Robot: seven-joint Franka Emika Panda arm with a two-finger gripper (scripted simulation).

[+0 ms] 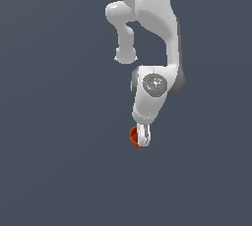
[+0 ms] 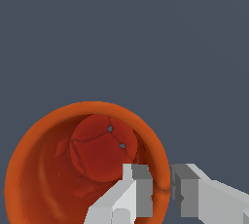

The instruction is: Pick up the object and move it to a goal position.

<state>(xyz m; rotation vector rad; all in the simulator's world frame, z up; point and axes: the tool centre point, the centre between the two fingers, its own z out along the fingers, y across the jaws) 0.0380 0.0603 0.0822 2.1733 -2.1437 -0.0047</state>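
The orange-red pot [image 1: 133, 136] is small in the exterior view, mostly hidden behind my gripper [image 1: 142, 140] at the arm's lower end. In the wrist view the pot [image 2: 48, 169] fills the lower part, seen from above, with a darker red inside. My gripper [image 2: 163, 189] is shut on the pot's rim: one finger [image 2: 133, 191] is inside the pot, the other finger [image 2: 187, 191] is outside the wall.
A plain dark grey surface [image 1: 59, 161] lies all around. The white arm [image 1: 152, 33] reaches down from the top of the exterior view. Nothing else shows.
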